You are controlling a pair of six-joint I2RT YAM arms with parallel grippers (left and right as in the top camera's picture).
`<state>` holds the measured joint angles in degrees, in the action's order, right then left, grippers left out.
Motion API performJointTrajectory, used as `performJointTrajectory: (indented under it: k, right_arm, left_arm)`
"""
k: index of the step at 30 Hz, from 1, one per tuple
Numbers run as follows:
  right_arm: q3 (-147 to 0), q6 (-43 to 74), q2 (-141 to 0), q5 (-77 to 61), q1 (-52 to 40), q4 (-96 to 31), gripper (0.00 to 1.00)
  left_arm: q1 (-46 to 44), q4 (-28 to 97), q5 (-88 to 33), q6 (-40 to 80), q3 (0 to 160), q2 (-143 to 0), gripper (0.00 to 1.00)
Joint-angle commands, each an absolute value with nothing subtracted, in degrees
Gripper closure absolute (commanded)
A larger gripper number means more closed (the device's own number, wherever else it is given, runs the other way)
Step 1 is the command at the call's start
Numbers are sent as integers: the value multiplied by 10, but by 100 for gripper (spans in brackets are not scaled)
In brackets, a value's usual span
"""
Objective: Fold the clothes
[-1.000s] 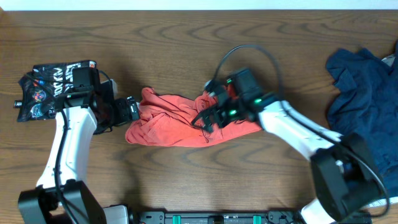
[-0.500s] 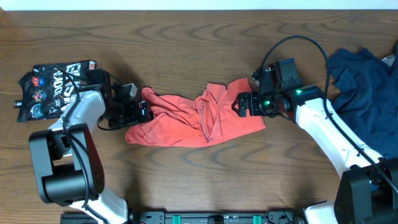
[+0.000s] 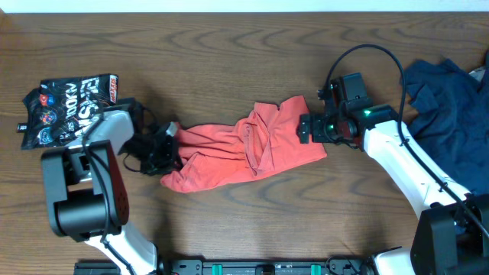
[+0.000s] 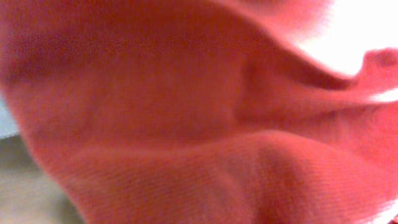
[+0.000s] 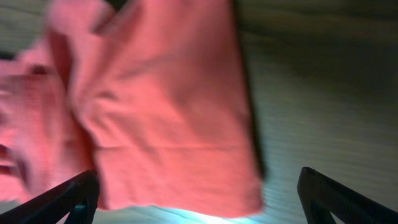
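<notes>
T-shirt [image 3: 229,153] sits mid-desk [image 3: 244,229], a crumpled band strung between both arms, chest print not showing.

Far left: snack bag [image 3: 65,111], untouched and well clear of the shirt.

Left hand [image 3: 166,145] is at the shirt's left end. It has dropped toward the near edge since half a second ago, and that end went with it. The wrist view is all red cloth with the fingers hidden, but it's clamped. The end following it fits a hold.

Middle is still ridged, one fold running crosswise.

Right hand [image 3: 304,128] was over the shirt's middle a second ago and is now at the right edge. Its fingers [image 5: 68,198] are spread wide, cloth ahead of them, nothing pinched.

Far right: navy garment [image 3: 447,114], not involved.

My read: this is still spreading out, no fold made yet. The right side needs a grip before the shirt can be pulled flat.
</notes>
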<state>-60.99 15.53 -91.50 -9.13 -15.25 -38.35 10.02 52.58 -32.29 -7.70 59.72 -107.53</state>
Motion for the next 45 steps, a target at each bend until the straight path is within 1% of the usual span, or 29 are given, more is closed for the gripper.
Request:
performJointTrajectory:
  k: [1, 2, 3, 5, 7, 11, 12, 13, 14, 19, 20, 23, 28, 31, 36, 39, 45]
  right_arm:
    - [-612, 152, -919, -39, -134, -390, 1]
    - [-612, 146, -923, -39, -132, -392, 1]
    - [-612, 142, -927, -39, -131, -392, 3]
    - [-612, 137, -936, -42, -135, -389, 8]
    - [-612, 115, -950, -55, -143, -373, 16]
    - [-611, 112, -983, -69, -171, -325, 37]
    - [-612, 111, -994, -69, -181, -311, 46]
    - [-612, 111, -1005, -69, -192, -296, 52]
    - [-612, 111, -1015, -69, -201, -281, 54]
    - [-612, 111, -1071, -69, -237, -216, 55]
    - [-612, 111, -1080, -69, -243, -215, 57]
    - [-612, 111, -1106, -69, -257, -223, 69]
    - [-612, 130, -1117, -59, -284, -244, 71]
    - [-612, 149, -1115, -46, -299, -252, 71]
    - [-612, 183, -1115, -37, -325, -268, 67]
    - [-612, 203, -1115, -18, -334, -271, 67]
    - [-612, 208, -1115, -19, -335, -273, 65]
  left_arm:
    - [142, 551, -282, -13, 624, -1031, 94]
    - [154, 560, -277, 1, 629, -1016, 94]
    - [165, 566, -278, 10, 631, -1000, 94]
    - [179, 573, -278, 20, 631, -969, 94]
    - [185, 578, -278, 20, 631, -942, 94]
    - [186, 592, -277, 20, 631, -900, 94]
    - [186, 596, -277, 20, 631, -892, 94]
    - [186, 598, -277, 20, 631, -886, 94]
    - [186, 599, -277, 22, 631, -881, 94]
    - [186, 606, -279, 60, 636, -868, 94]
    - [186, 611, -281, 67, 641, -867, 94]
    - [186, 634, -305, 75, 664, -867, 94]
    - [183, 663, -312, 131, 716, -867, 94]
    - [163, 670, -320, 139, 742, -867, 94]
    - [100, 655, -319, 142, 756, -867, 94]
    - [61, 652, -302, 154, 756, -867, 94]
    - [-22, 628, -284, 166, 756, -869, 94]
